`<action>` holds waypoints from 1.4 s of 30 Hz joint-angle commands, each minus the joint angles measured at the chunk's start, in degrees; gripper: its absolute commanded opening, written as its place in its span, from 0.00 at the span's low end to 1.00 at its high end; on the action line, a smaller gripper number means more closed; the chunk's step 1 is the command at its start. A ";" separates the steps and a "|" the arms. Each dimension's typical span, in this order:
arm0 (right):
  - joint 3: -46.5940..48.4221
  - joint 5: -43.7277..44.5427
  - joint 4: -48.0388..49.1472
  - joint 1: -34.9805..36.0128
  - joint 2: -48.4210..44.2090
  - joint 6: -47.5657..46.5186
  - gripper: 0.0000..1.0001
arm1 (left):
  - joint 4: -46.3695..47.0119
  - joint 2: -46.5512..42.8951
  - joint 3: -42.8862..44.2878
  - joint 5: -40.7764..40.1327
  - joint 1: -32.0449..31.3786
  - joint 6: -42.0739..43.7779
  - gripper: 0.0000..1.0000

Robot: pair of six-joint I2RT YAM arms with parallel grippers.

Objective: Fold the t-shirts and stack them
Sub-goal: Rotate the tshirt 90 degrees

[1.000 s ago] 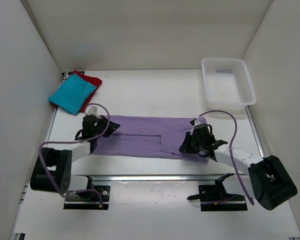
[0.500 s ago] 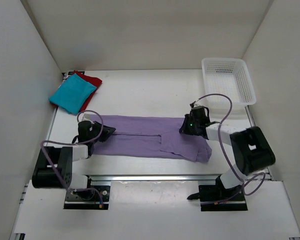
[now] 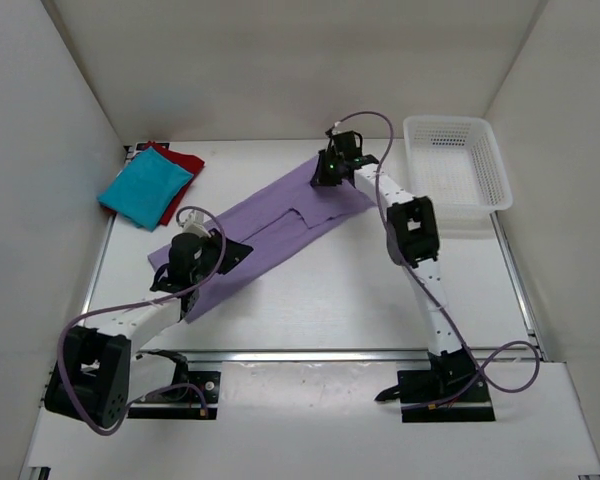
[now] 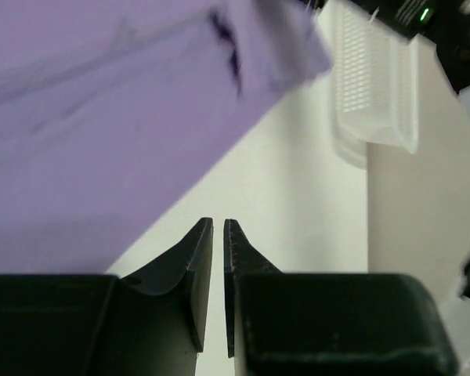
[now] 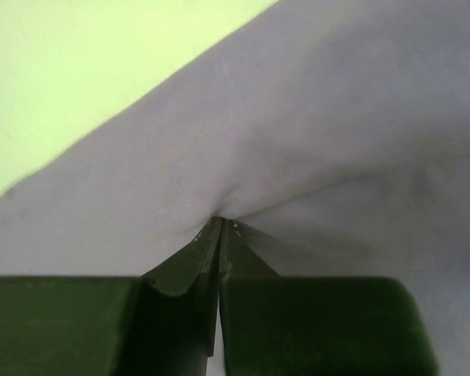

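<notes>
right pincer [image 5: 222, 223]: pinching lavender shirt [image 3: 270, 225] near table's far edge | left pincer [image 4: 218, 227]: thin slit, gripping nothing | lavender shirt: stretched diagonally toward near-left | teal shirt [image 3: 145, 190] atop red shirt [image 3: 183, 161]: far-left corner

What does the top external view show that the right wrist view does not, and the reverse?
Only the top view: the teal shirt lying on the red shirt, the white basket, the left hand. Only the right wrist view: the lavender shirt puckered at the closed fingertips, close up. Both: the right hand gripping this shirt.
</notes>
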 commanded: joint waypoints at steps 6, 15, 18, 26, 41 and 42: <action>6.27 -4.97 -9.10 -1.79 -7.13 -3.29 0.00 | -8.61 -1.44 1.99 0.51 -5.66 8.01 0.24; -38.52 -3.11 10.39 0.75 -46.59 -2.08 0.35 | -17.76 -6.44 5.52 1.64 -5.51 14.70 0.22; -56.18 -1.89 17.94 5.74 -53.12 0.81 0.29 | -17.06 -8.47 3.23 3.31 -3.48 14.17 0.23; -69.18 -0.58 36.15 19.29 -46.99 12.95 0.36 | -20.57 -10.58 5.24 5.52 -1.28 15.23 0.23; -64.59 -0.57 40.82 19.75 -29.93 23.51 0.19 | -19.08 -10.32 4.72 5.96 -1.27 14.53 0.23; -65.29 -1.18 40.12 18.35 -30.97 22.64 0.13 | -18.82 -9.88 4.72 5.95 -2.06 14.53 0.23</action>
